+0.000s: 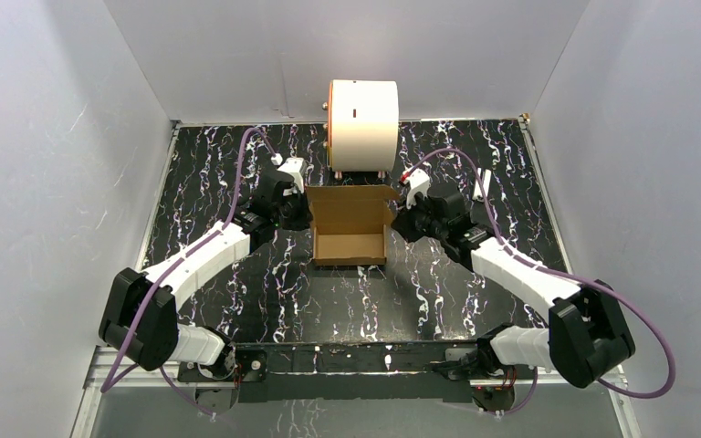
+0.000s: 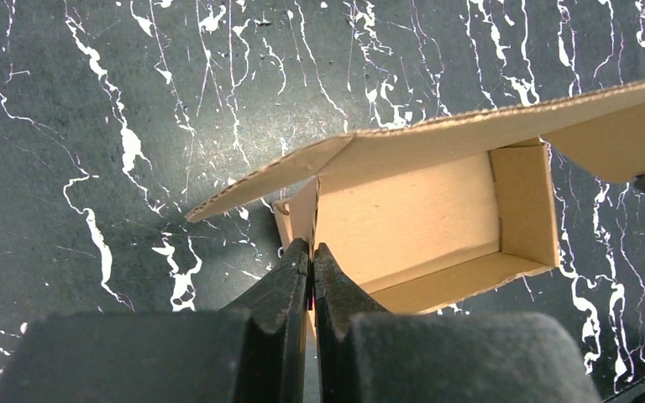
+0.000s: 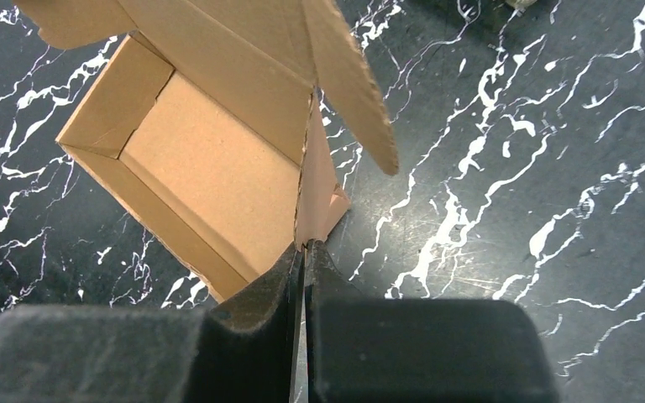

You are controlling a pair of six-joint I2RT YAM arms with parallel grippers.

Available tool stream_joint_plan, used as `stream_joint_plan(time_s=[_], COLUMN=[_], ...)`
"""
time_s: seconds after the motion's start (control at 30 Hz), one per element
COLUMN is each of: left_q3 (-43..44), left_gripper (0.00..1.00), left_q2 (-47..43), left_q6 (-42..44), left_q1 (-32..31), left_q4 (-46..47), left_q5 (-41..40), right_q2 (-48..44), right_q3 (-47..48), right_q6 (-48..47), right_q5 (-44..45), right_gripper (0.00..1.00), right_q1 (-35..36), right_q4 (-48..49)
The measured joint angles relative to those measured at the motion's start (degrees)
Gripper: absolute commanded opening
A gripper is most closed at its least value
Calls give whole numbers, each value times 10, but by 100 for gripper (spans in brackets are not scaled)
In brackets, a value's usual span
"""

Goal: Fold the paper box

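the paper box (image 1: pixel 350 235) is seen open-topped near the middle of the black marbled table (image 1: pixel 237 301), just in front of a large white cylinder (image 1: pixel 363 123) with an orange rim. its walls are raised around a rectangular floor. the lid flap at the far side is tilted back toward the cylinder, and small side flaps are spread outward at its corners.

the left gripper (image 1: pixel 305 212) is placed at the box's left wall. in the left wrist view, the gripper (image 2: pixel 312 252) is shown with its jaws pressed together on the edge of that wall of the box (image 2: pixel 420 218), and the thin cardboard is pinched between the two dark fingers.

the right gripper (image 1: pixel 399 217) is placed at the opposite wall. in the right wrist view, this gripper (image 3: pixel 305 250) is clamped in the same way on the edge of the right wall of the box (image 3: pixel 210 176), and the cardboard sheet is caught between nearly closed fingers. the box is thus gripped from both sides at once.
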Motion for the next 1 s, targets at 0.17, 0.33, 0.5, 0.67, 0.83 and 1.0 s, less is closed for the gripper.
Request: stream_joint_plan(time_s=[0.17,0.33,0.5,0.67,0.83,1.0], left_q3=[-1,-14,-37,-60,-89,-114], left_gripper=[0,0,0,0,0,1], left_q2=[0,-2,-8,-27,-47,-58], left_q6=[-30,-59,-85,-105,-125,-145], left_q1=[-1,-12,-27,-41,-56,-77], left_q4=[0,14,36,48,71,88], left_q5=[-9,-31,-56,-82,-103,-114], right_q2=[24,33,52,55,56,52], right_q3=[0,9,16,16,-3,-38], right_q6=[46,90,133,153,159,159], right_q5=[3,47,115,170,200,205], right_gripper=[10,10,10,10,12,21], right_q1=[6,39,75,104,126,137], right_q4=[8,12,12,21,34,42])
